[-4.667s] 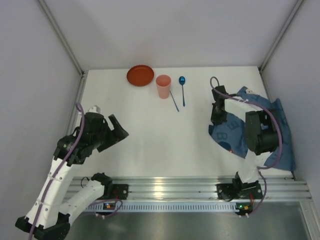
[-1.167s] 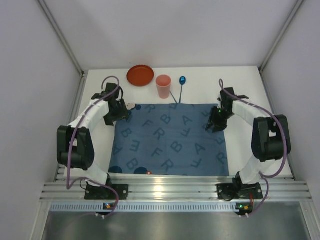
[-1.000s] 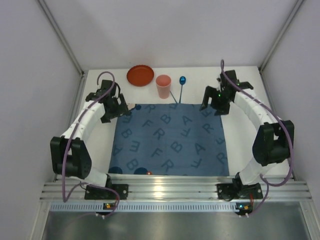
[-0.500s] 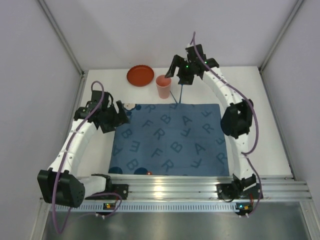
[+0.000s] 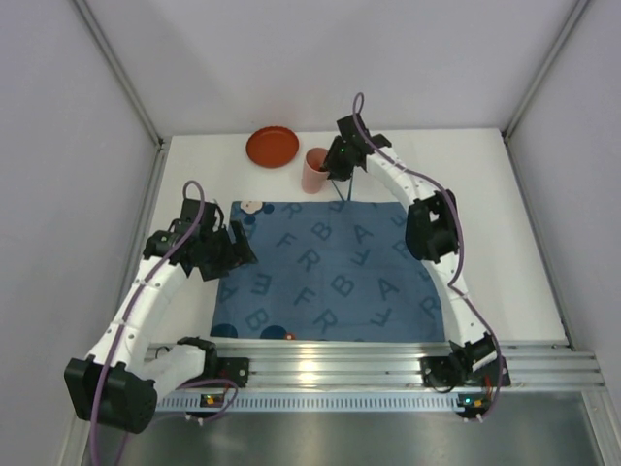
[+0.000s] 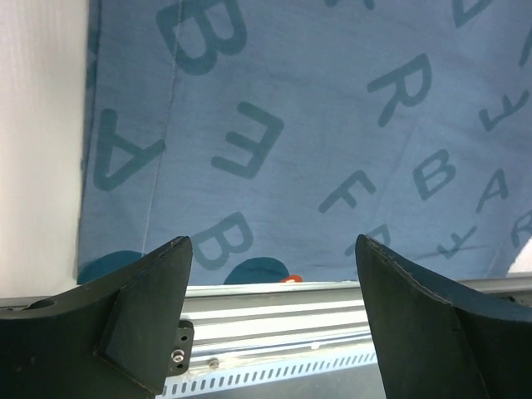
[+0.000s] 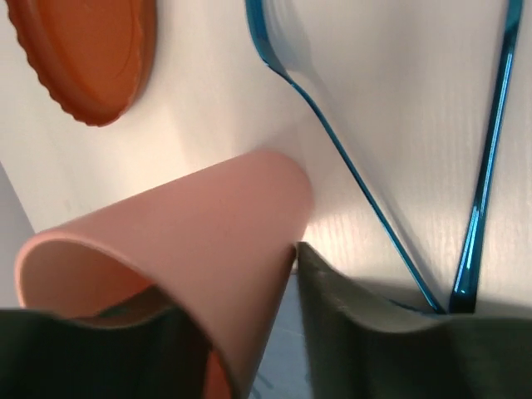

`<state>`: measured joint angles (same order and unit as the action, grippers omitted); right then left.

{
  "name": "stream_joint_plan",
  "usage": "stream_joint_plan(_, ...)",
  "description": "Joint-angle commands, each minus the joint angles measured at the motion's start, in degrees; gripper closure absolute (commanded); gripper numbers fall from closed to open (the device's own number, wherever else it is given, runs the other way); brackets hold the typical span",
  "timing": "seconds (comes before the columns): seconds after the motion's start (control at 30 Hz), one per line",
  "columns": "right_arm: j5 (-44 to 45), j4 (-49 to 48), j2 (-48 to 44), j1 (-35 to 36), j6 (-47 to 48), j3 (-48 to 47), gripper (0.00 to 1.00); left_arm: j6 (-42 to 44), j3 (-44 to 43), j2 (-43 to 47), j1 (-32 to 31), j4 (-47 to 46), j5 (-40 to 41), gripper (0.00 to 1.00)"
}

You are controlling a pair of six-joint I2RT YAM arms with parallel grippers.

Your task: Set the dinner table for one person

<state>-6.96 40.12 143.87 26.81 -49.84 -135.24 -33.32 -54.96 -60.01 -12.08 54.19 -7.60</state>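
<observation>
The white dinner table (image 5: pixel 485 194) carries a dark blue letter-printed mat (image 5: pixel 330 272) spread flat in its middle. A pink cup (image 5: pixel 313 173) stands just beyond the mat's far edge. My right gripper (image 5: pixel 328 167) is at the cup. In the right wrist view the gripper (image 7: pixel 241 291) has one finger inside the cup (image 7: pixel 191 241) and one outside, closing on its wall. An orange plate (image 5: pixel 272 148) lies left of the cup and also shows in the right wrist view (image 7: pixel 91 50). Two thin blue utensils (image 7: pixel 349 166) lie right of the cup. My left gripper (image 5: pixel 233 254) is open and empty over the mat's left edge (image 6: pixel 274 249).
A ribbed aluminium rail (image 5: pixel 320 367) runs along the table's near edge, also seen in the left wrist view (image 6: pixel 274 307). Grey walls and slanted frame posts (image 5: pixel 121 73) close in the back and sides. Bare white table lies right of the mat.
The mat went from bunched at the right to spread flat. My right gripper swung from the mat's far right corner to the cup and is closing on it. My left gripper moved lower.
</observation>
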Motion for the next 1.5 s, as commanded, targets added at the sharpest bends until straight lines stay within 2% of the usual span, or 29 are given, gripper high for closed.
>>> stream_joint_plan(0.0,3.01,-3.12,-1.23,0.97,-0.87,-2.66,0.66,-0.60,0.03,1.04,-0.05,0.30,3.19,0.15)
stream_joint_plan(0.03,2.92,-2.94,-1.92,0.62,-0.35,-2.49,0.83,-1.04,-0.41,0.69,-0.05,0.38,3.72,0.16)
stream_joint_plan(0.07,2.66,-2.77,-2.45,0.44,0.18,-2.22,0.89,-1.74,-0.76,0.42,-0.05,0.39,3.82,0.16)
stream_joint_plan(0.1,2.48,-2.68,-3.85,0.18,1.75,-2.22,1.00,-2.01,-1.02,0.16,-0.05,-0.14,3.64,0.16)
stream_joint_plan(0.2,0.46,-1.54,-7.02,-1.93,5.18,-2.05,1.00,-2.89,-2.08,-2.12,-0.05,-2.25,3.81,0.16)
stream_joint_plan(0.3,0.02,1.96,-14.48,-5.88,9.74,0.76,1.00,-2.89,-5.32,-6.95,-0.05,-3.92,4.52,0.16)
stream_joint_plan(0.43,5.19,9.52,-29.15,-11.76,18.89,10.85,1.00,-2.28,-13.21,-16.86,-0.23,-5.24,3.90,0.16)
stream_joint_plan(0.57,10.99,11.83,-41.11,-14.50,25.84,32.90,1.00,-0.87,-20.17,-24.61,-1.19,-6.29,5.40,0.17)
stream_joint_plan(0.63,12.14,10.34,-47.00,-15.12,26.55,43.85,1.00,-0.87,-23.94,-29.17,-2.07,-6.91,5.14,0.17)
stream_joint_plan(0.7,12.15,7.00,-51.38,-15.82,26.03,50.22,1.00,-1.04,-28.68,-32.26,-2.86,-7.09,4.96,0.18)
stream_joint_plan(0.73,11.36,5.51,-52.46,-16.00,25.68,55.82,1.00,-1.22,-30.45,-35.67,-4.08,-7.17,4.78,0.18)
stream_joint_plan(0.83,7.41,-0.55,-54.66,-16.08,24.53,62.70,1.00,-2.01,-38.62,-41.83,-6.89,-6.30,5.22,0.18)
stream_joint_plan(1.1,10.21,-7.42,-51.86,-16.00,24.80,66.33,1.00,-5.79,-63.30,-59.51,-12.18,-3.83,7.07,0.19)
stream_joint_plan(1.33,11.97,-8.13,-51.50,-14.77,24.62,66.60,1.00,-8.50,-73.44,-70.50,-15.61,-5.33,14.53,0.21)
stream_joint_plan(1.37,12.06,-7.43,-51.59,-14.68,24.88,66.51,0.96,-8.95,-73.88,-71.47,-15.61,-5.50,15.41,0.22)
stream_joint_plan(1.4,12.06,-7.08,-51.68,-14.24,25.23,66.16,0.72,-9.30,-74.85,-72.35,-15.61,-5.76,16.20,0.22)
stream_joint_plan(1.47,12.23,-4.72,-52.03,-13.89,26.64,65.28,0.51,-9.74,-75.29,-74.72,-15.61,-7.42,17.26,0.23)
